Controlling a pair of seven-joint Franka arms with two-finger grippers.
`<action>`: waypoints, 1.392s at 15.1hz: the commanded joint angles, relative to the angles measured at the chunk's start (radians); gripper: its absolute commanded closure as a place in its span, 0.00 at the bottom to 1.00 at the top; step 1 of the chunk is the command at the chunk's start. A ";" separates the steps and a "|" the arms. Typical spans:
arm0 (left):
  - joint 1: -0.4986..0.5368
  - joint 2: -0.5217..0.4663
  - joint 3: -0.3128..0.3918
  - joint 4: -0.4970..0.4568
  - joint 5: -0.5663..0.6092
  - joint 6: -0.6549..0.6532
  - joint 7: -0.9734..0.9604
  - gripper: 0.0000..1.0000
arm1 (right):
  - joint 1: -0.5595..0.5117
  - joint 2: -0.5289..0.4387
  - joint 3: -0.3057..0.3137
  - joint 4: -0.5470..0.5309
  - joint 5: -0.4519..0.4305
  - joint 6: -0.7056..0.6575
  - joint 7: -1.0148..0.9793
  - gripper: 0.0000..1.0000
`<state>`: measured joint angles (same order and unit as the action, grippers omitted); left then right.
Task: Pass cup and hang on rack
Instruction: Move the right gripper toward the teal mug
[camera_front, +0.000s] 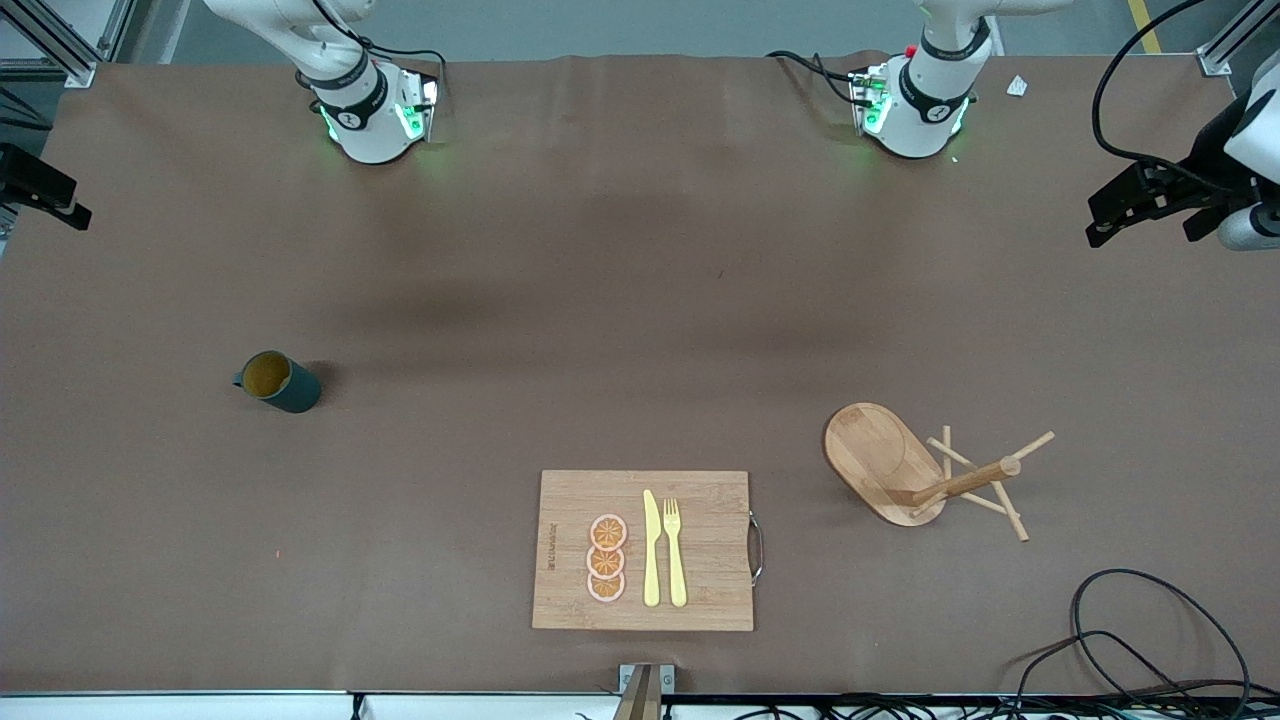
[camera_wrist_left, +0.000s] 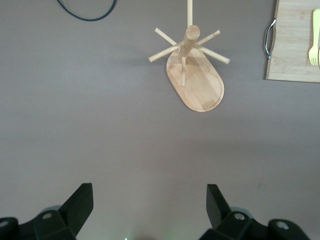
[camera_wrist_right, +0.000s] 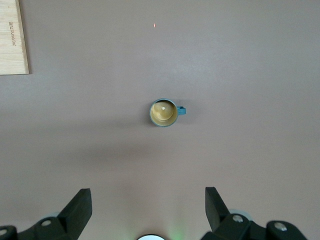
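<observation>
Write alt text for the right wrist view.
A small teal cup stands upright on the brown table, golden inside showing, handle out to one side. The right gripper hangs high above it, fingers wide open, empty. A cutting board corner shows at the edge.

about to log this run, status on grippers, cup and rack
Left gripper open, high over bare table. Right gripper open, high above small dark teal mug, upright, untouched. Light wooden mug tree standing, pegs free. Nothing in the way.

Cup (camera_front: 279, 382): dark teal outside, golden-brown inside. Rack (camera_front: 905, 468): pale wood. Cutting board (camera_front: 700, 540): light bamboo. Knife (camera_front: 651, 550) and fork (camera_front: 674, 552): yellow. Table cover (camera_front: 600, 300): plain brown.
</observation>
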<state>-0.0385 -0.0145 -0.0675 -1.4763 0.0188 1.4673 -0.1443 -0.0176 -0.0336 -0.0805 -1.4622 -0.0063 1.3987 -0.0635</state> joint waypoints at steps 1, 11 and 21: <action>0.003 -0.012 -0.003 -0.001 -0.006 -0.042 0.017 0.00 | -0.001 -0.022 0.004 -0.023 0.003 0.006 0.014 0.00; 0.003 0.007 -0.006 0.036 -0.013 -0.044 0.019 0.00 | -0.010 0.181 0.002 -0.009 -0.012 0.075 -0.048 0.00; -0.007 0.007 -0.012 0.024 -0.013 -0.024 0.014 0.00 | -0.111 0.326 0.004 -0.432 0.077 0.666 -0.703 0.02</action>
<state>-0.0477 -0.0108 -0.0773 -1.4634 0.0187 1.4416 -0.1443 -0.1166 0.2811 -0.0891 -1.8341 0.0580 2.0005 -0.6865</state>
